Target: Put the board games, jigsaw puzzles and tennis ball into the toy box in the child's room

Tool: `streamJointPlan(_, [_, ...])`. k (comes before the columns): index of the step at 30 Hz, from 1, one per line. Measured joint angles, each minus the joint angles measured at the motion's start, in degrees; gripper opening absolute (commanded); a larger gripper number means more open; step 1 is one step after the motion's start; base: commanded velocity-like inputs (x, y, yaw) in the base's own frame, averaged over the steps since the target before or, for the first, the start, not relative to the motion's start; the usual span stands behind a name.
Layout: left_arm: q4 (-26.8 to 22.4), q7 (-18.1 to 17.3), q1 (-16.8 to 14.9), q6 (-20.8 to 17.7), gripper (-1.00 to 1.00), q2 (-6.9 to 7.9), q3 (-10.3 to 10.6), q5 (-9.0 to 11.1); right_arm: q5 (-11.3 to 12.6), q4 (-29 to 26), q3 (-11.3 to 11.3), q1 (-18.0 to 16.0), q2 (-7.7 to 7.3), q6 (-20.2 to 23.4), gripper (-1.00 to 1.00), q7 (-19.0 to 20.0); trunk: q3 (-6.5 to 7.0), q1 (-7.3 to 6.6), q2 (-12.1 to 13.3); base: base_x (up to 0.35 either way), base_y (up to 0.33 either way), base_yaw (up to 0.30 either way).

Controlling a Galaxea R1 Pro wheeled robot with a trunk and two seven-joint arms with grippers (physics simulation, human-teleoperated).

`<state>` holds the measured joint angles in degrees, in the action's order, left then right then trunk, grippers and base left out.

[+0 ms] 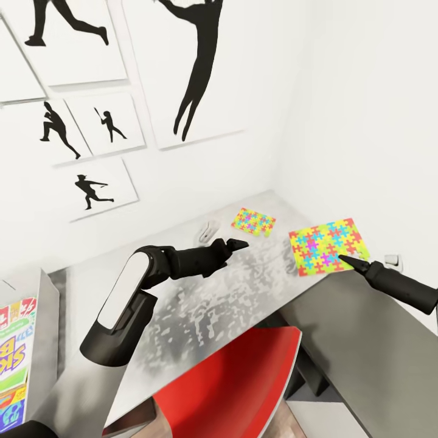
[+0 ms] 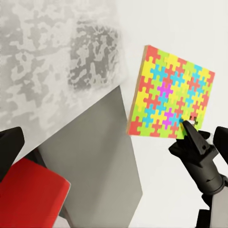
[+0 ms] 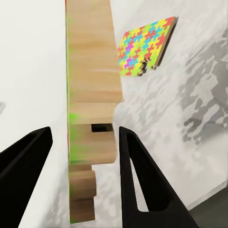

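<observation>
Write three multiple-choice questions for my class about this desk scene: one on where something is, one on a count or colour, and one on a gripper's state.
1. Where is the right gripper?
A. At the near edge of the larger jigsaw puzzle
B. Over the chair
C. Against the wall pictures

2. How many jigsaw puzzles lie on the table?
A. One
B. Two
C. Three

3. What state is the right gripper in?
A. Shut on nothing
B. Open, fingers either side of the puzzle's edge
C. Holding a ball

Answers:
1 A, its tip meets that puzzle's edge in the head view.
2 A, only the smaller puzzle.
3 B, the right wrist view shows the edge between spread fingers.
</observation>
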<state>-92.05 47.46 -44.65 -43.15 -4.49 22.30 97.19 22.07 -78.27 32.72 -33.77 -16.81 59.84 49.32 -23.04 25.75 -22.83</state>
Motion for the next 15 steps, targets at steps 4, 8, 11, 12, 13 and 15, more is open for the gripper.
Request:
streamJointPlan(4, [0.4,0.0,0.1,0.1,1.0,0.07,-0.2,0.0,0.0,-1.1,-0.9,0.0,0.34,0.0,-1.0,0.0,0.34,0.0,0.0,0.0,0.0,0.0])
streamJointPlan(8, [0.7,-0.1,1.0,0.2,1.0,0.1,-0.3,-0.1,-0.1,-1.6,-1.4,0.1,0.68,0.0,-1.0,0.0,0.7,0.0,0.0,0.0,0.0,0.0])
streamJointPlan(11, [0.7,-0.1,1.7,0.2,1.0,0.16,-0.4,-0.1,-0.1,-1.7,-1.6,0.1,1.04,0.0,-1.0,0.0,0.97,0.0,0.0,0.0,0.0,0.0])
streamJointPlan(12, [0.7,-0.2,1.9,0.2,1.0,0.2,-0.5,-0.1,-0.1,-1.8,-1.6,0.1,1.15,0.0,-1.0,0.0,1.06,0.0,0.0,0.0,0.0,0.0])
streamJointPlan(13, [0.7,-0.2,2.0,0.2,1.0,0.27,-0.5,-0.1,-0.1,-1.9,-1.6,0.1,1.24,0.0,-1.0,0.0,1.16,0.0,0.0,0.0,0.0,0.0])
streamJointPlan(15, [0.8,-0.2,2.2,0.2,1.0,0.45,-0.6,-0.2,-0.1,-2.0,-1.7,0.1,1.37,0.0,-1.0,0.0,1.34,0.0,0.0,0.0,0.0,0.0])
